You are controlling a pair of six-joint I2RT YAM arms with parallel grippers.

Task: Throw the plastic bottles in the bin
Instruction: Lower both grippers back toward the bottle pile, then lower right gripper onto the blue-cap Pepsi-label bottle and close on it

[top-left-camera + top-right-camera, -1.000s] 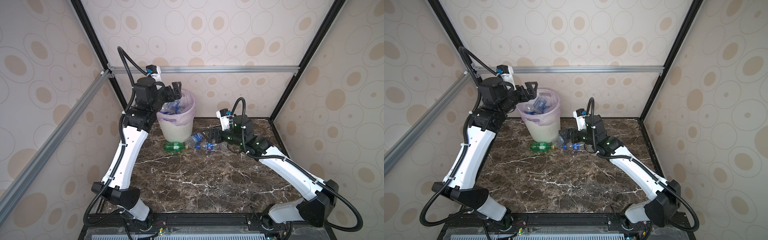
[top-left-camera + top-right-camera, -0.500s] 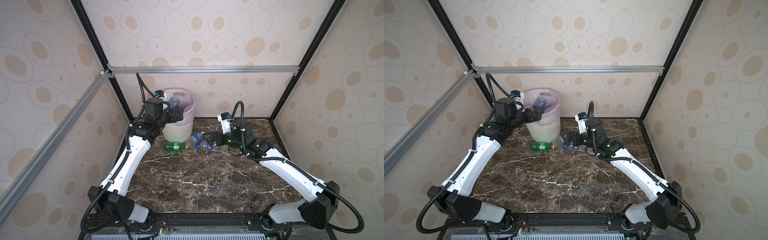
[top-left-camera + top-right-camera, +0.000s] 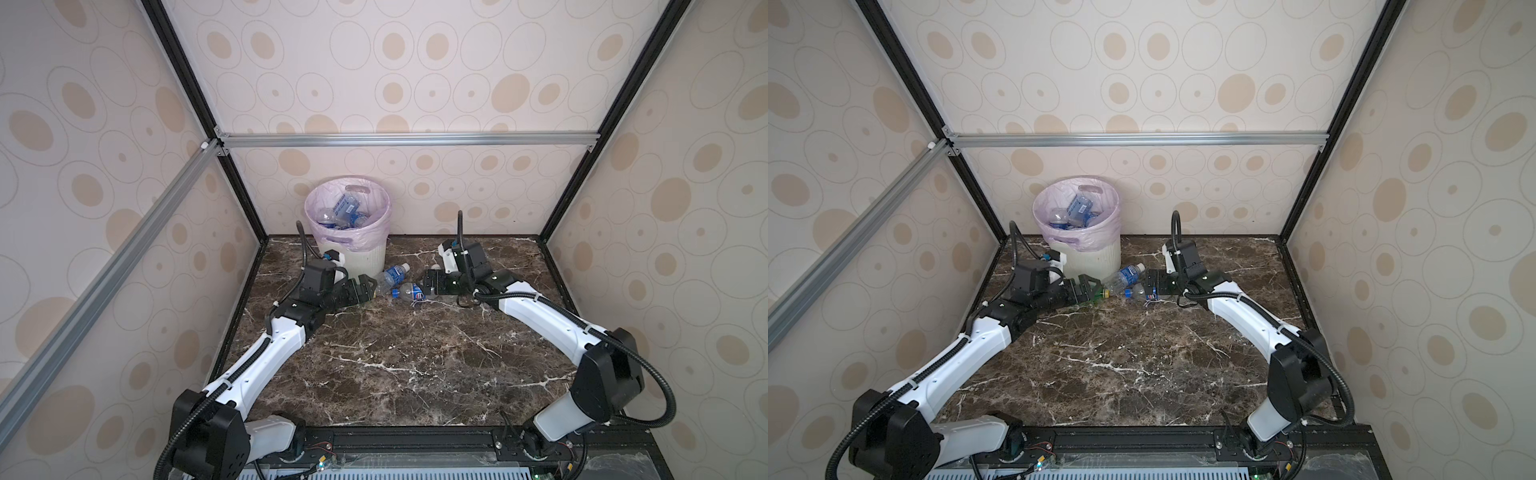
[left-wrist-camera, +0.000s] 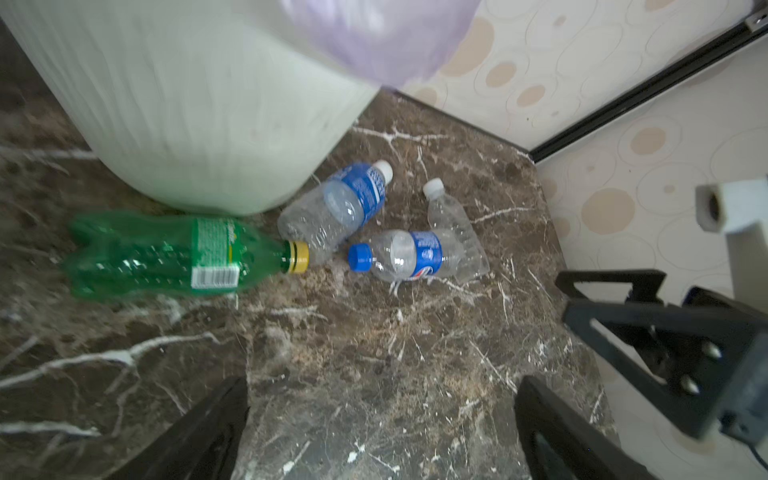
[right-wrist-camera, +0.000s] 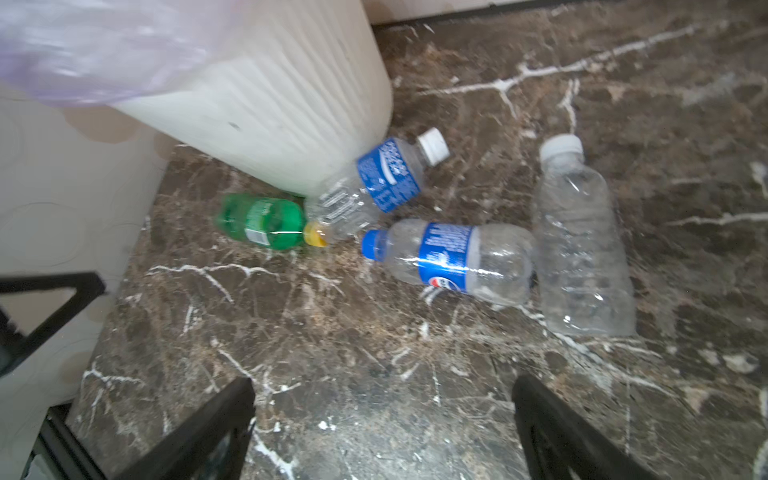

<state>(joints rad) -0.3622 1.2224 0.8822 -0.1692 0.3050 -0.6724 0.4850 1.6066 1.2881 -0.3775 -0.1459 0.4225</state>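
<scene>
Hovering low, both empty; left gripper (image 4: 380, 399) jaws apart, right gripper (image 5: 382, 399) same, presumably wide for straddling; four bottles (image 4: 415, 253) lie between grippers, ahead of both, beside bin (image 4: 199, 124) base.

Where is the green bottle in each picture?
In a top view: the green bottle peeks from under the left gripper.
In a top view: hidden by the left gripper.
Left wrist: green bottle lying beside the bin.
Right wrist: green bottle beside the bin too.
Shared landmark: the bin.

Pepsi roundel on the blue-capped bottle (image 5: 449, 259) label, barcode on the green bottle (image 4: 166, 253), other print unreadable
</scene>
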